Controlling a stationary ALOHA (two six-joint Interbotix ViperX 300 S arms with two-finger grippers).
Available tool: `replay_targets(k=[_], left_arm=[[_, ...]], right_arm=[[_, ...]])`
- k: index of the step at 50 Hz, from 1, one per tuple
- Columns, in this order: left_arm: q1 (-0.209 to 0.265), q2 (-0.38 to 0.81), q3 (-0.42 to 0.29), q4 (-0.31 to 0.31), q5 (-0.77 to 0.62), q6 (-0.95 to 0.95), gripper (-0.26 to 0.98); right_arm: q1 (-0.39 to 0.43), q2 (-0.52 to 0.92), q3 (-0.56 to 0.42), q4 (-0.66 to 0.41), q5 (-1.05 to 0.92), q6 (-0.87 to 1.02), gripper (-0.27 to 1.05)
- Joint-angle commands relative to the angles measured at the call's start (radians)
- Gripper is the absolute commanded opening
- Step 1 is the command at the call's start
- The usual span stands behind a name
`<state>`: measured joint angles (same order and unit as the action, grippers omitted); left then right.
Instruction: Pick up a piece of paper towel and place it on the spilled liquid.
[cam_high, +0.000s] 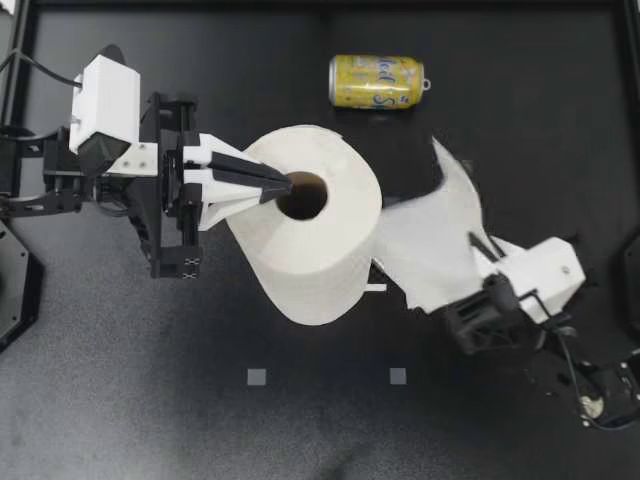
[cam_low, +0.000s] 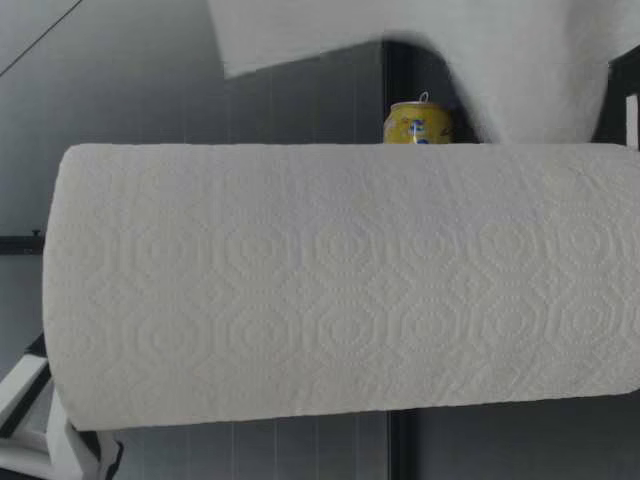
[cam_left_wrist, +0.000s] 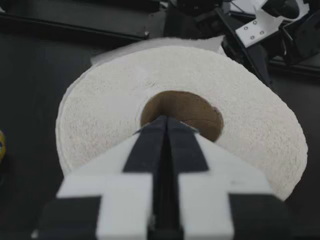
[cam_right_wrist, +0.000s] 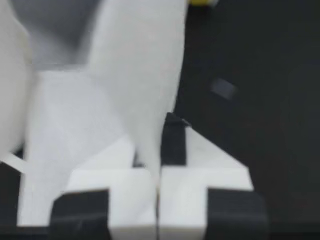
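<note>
The paper towel roll stands upright in the middle of the black table. It is white and thick, with a brown cardboard core open at the top. 1 loose sheet spreads from its side toward my right arm, creased and with a pointed corner. It meets the roll's wall, and I cannot tell whether it is torn free.

My left gripper has its 2 fingers pressed together, with the tips at the core's rim. My right gripper is pinched on the sheet's far edge.

A yellow can lies on its side beyond the roll.

The low view alone shows the roll's embossed pattern of rings. The sheet hangs beside it, and the can shows farther back between them. The left wrist view shows the closed fingers over the core's edge. The right wrist view shows the sheet running down between the 2 pads.
</note>
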<state>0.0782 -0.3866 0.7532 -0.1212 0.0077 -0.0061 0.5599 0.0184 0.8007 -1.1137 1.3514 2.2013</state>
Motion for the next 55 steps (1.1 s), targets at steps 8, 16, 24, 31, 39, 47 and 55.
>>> replay_targets(k=[8, 16, 24, 31, 39, 47, 55], left_arm=[[0.008, 0.048, 0.043, -0.005, 0.051, -0.005, 0.09], [0.008, 0.028, 0.043, -0.003, -0.021, 0.003, 0.09], [0.008, 0.012, 0.052, -0.003, -0.103, 0.008, 0.09], [0.002, 0.0, 0.054, -0.002, -0.16, 0.018, 0.09], [-0.002, -0.015, 0.057, 0.002, -0.23, 0.02, 0.09], [-0.003, -0.029, 0.057, 0.017, -0.293, 0.023, 0.09], [-0.006, -0.048, 0.057, 0.032, -0.371, 0.021, 0.09]], right_arm=[[0.044, -0.054, 0.08, 0.121, 0.037, 0.011, -0.12], [0.04, -0.11, 0.103, 0.046, 0.023, 0.011, -0.12], [-0.011, -0.192, 0.161, -0.035, -0.044, 0.009, -0.12], [-0.106, -0.25, 0.209, -0.126, -0.138, -0.009, -0.12], [-0.25, -0.298, 0.244, -0.201, -0.267, -0.08, -0.12], [-0.396, -0.333, 0.262, -0.209, -0.387, -0.236, -0.12], [-0.523, -0.382, 0.273, -0.21, -0.48, -0.373, -0.12]])
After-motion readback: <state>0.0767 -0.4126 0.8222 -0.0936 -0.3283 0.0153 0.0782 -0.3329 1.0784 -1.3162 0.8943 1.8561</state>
